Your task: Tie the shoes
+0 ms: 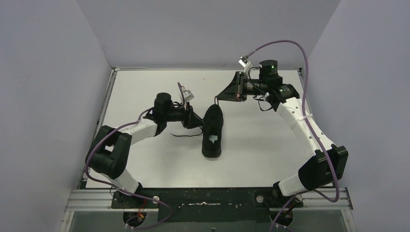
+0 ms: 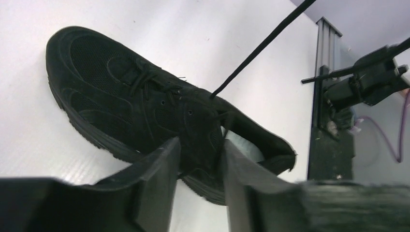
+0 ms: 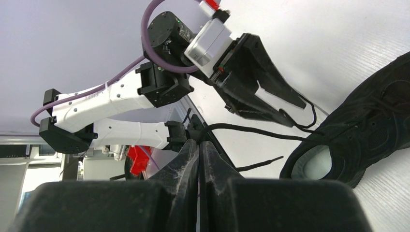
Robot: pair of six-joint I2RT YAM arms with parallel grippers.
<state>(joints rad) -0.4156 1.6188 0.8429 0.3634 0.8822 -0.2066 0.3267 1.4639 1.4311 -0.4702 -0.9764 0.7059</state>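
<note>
The all-black sneaker [image 1: 212,131] lies mid-table, toe pointing away, with the white patch showing in its opening. My left gripper [image 1: 197,122] sits low at the shoe's left side. In the left wrist view its jaws [image 2: 200,145] stand apart, with the shoe's side [image 2: 145,106] just beyond them and a black lace visible between them. My right gripper [image 1: 216,99] is above the toe and shut on a black lace [image 3: 251,129], which runs taut from its tips [image 3: 199,141] to the shoe [image 3: 367,125]. The same lace rises in the left wrist view [image 2: 261,48].
A second lace end lies loose on the table left of the shoe [image 1: 186,136], also seen in the right wrist view [image 3: 261,162]. The left gripper [image 3: 295,113] shows beside the shoe's opening. Grey walls enclose the white table [image 1: 145,87] on three sides.
</note>
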